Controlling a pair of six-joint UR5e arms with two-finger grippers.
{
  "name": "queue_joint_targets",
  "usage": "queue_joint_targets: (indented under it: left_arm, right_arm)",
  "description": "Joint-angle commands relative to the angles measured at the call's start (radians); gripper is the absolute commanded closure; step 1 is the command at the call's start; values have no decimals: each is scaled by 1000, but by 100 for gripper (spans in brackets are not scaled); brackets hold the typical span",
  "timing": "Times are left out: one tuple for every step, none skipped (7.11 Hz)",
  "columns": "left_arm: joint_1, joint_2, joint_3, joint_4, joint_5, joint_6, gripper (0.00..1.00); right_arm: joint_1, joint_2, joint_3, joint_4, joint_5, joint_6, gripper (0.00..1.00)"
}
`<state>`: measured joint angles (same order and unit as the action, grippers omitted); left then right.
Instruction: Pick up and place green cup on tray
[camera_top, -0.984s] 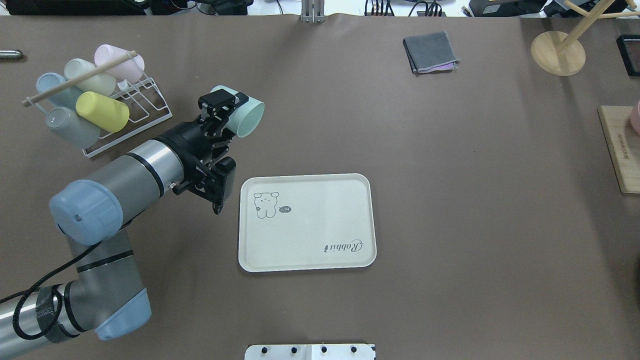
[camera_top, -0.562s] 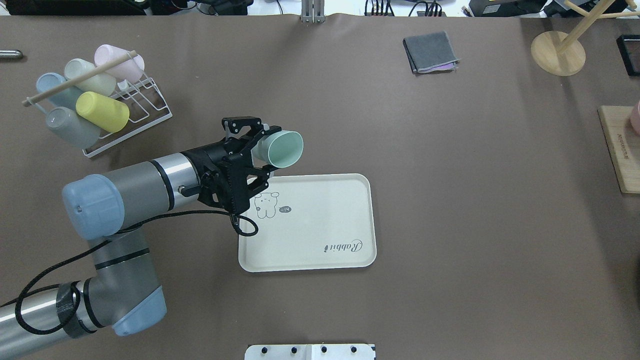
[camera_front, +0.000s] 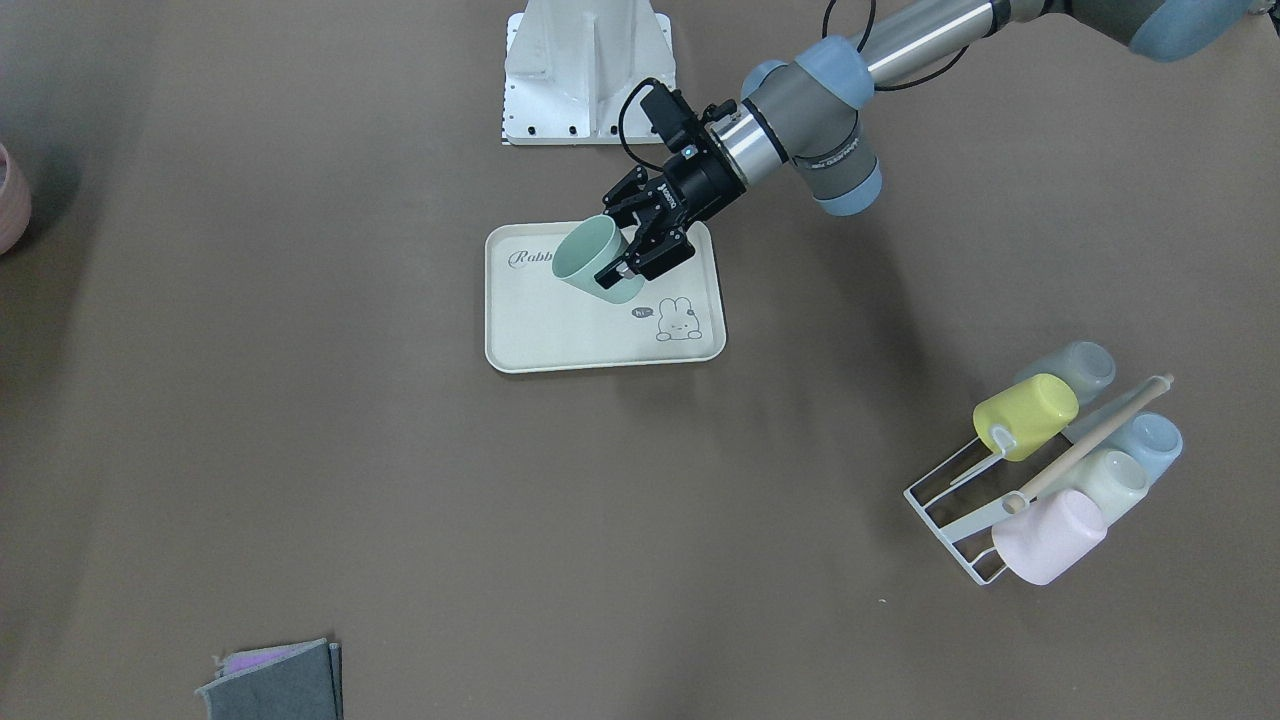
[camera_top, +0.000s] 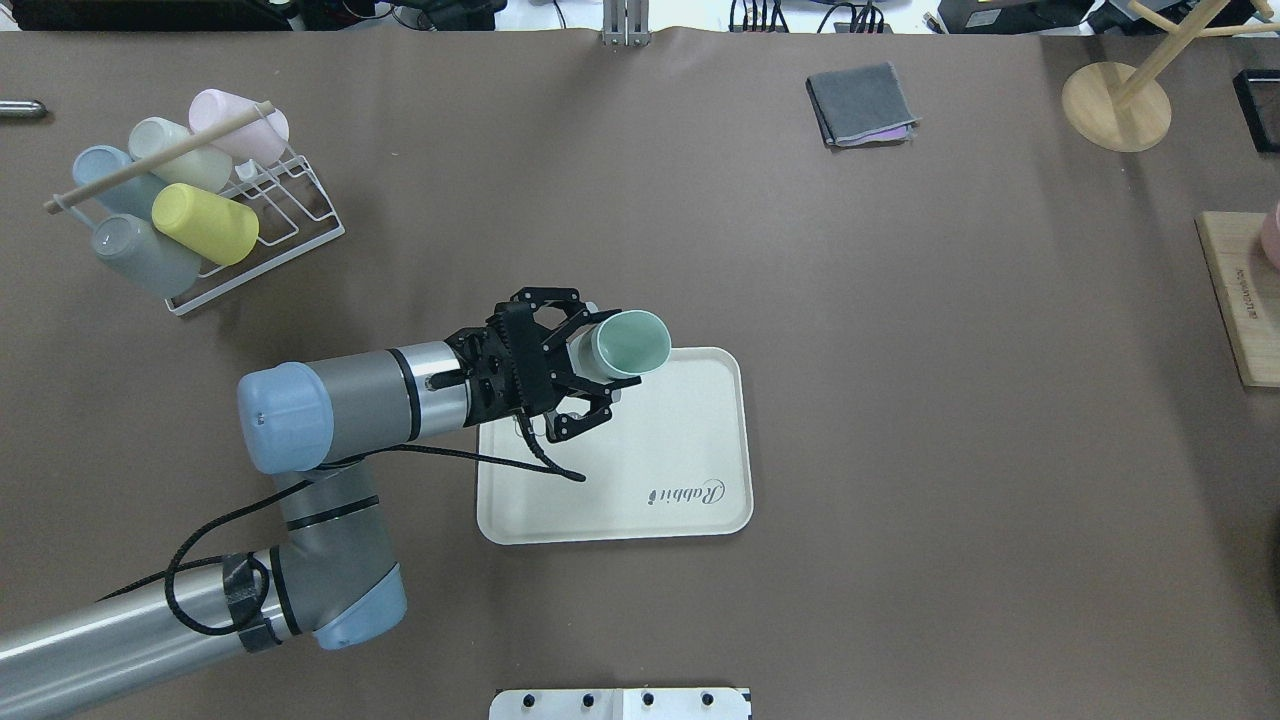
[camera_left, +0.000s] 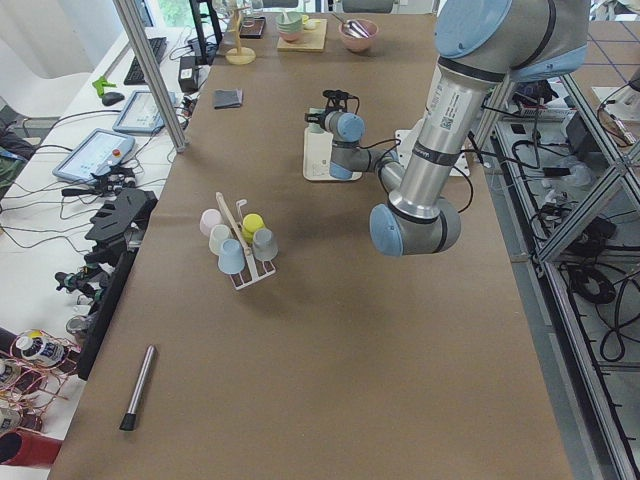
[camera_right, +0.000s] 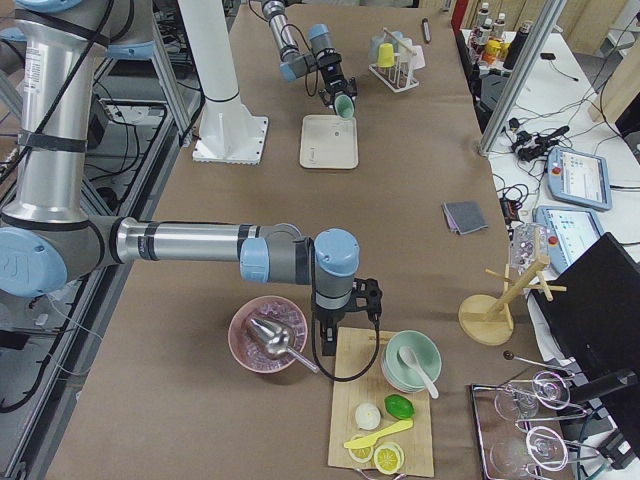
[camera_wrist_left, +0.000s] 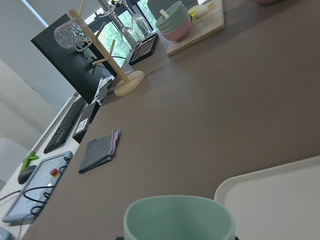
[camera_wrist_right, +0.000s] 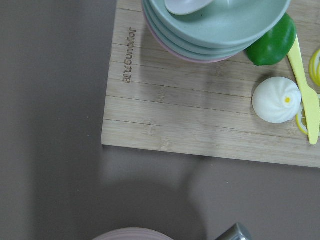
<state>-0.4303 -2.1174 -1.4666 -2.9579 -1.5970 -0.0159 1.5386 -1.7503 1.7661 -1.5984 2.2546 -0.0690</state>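
Overhead looks down from behind the robot (camera_top: 340, 400); the front view faces it across the table (camera_top: 900, 400). Side views look along the table from each end. All four share the tray (camera_top: 680, 440), at 12 o'clock in the side views. Wrist cameras sit close.

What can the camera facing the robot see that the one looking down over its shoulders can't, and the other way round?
Only the front-facing view shows the bunny drawing on the tray; overhead, the left gripper hides it. Only the overhead view shows the round wooden stand and the wooden board at the table's right edge. Both show the green cup, tilted, in the left gripper over the tray, the rack of cups, and the folded grey cloth.
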Motion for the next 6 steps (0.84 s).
queue_joint_targets:
  left_arm:
    - [25,-53,139,-135,2,-125,59]
    - [25,-77,203,-198,2,-189,59]
    - [39,-82,230,-216,3,-197,58]
    - [48,-82,236,-228,8,-196,57]
    - [64,-84,256,-268,28,-196,57]
    - [71,-81,278,-309,28,-197,56]
  right_arm:
    - [0,0,0,0,0,0,0]
    - [0,0,0,0,0,-2,0]
    - [0,0,0,0,-1,-2,0]
    - [0,0,0,0,-3,-2,0]
    - [0,0,0,0,-4,-2,0]
    - [0,0,0,0,-4,-2,0]
